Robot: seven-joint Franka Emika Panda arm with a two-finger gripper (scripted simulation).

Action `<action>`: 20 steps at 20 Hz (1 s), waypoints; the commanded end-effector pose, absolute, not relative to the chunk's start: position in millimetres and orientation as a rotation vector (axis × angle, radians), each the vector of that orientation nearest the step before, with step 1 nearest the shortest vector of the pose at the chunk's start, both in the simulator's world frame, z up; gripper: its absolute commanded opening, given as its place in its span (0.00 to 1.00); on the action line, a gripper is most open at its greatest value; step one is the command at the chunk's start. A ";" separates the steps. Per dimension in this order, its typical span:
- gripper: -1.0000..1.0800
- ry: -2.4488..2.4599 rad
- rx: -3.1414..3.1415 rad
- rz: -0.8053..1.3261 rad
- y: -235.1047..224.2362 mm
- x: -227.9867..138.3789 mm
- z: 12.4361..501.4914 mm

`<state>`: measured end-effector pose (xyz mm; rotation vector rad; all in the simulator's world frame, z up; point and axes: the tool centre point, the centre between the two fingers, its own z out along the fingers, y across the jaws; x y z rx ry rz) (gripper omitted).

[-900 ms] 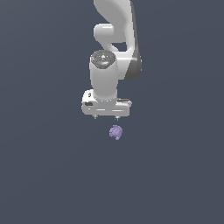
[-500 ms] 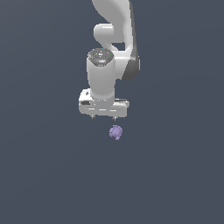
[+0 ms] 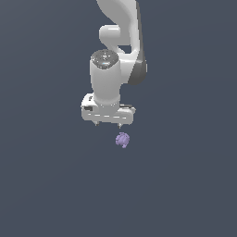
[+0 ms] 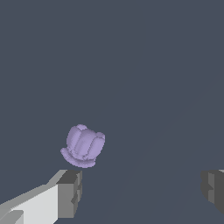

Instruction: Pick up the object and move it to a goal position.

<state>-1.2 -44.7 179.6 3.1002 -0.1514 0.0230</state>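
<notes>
Item: white arm (image 3: 121,32), one, hanging over a plain dark grey counter (image 3: 46,185), wrist pointing down.

Gripper (image 3: 108,124): jaws spread wide and empty; in the wrist view the two dark fingertips (image 4: 70,192) stand well apart with bare counter between them.

Blob (image 3: 122,140): small, pale purple, lumpy, with rounded lobes and a flared rim at one end. It lies on the counter, untouched, much smaller than the gripper.

Key relation: the blob does not sit between the jaws. In the exterior view it shows just below the gripper and toward the exterior view's right, near the fingertip on that side. In the wrist view the blob (image 4: 83,146) lies just beside one fingertip, off the line that joins the two tips. Judgement: the gripper needs a small sideways shift to centre over the blob before it descends.

Long axis: hard to call; the blob looks nearly as wide as it is long.

View notes: the exterior view gives the arm's pose but leaves height above the counter uncertain. The wrist view alone shows the blob's lobes and the open gap. No goal marker is visible in either view.
</notes>
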 end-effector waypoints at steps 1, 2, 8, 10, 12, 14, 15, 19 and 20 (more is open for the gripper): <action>0.96 -0.173 3.101 0.022 -41.9 -1.2 176.2; 0.96 -0.186 3.101 0.022 -40.6 -1.1 174.5; 0.96 -0.302 3.101 0.020 -27.6 -1.2 158.0; 0.96 -0.355 3.099 0.018 -21.7 -1.5 150.4; 0.96 -0.417 3.096 0.016 -15.1 -2.1 141.8; 0.96 -0.485 3.090 0.014 -7.8 -3.0 132.3; 0.96 -0.519 3.087 0.013 -4.3 -3.5 127.6; 0.96 -0.633 3.071 0.008 7.6 -5.7 111.8; 0.96 -0.657 3.067 0.007 10.0 -6.2 108.5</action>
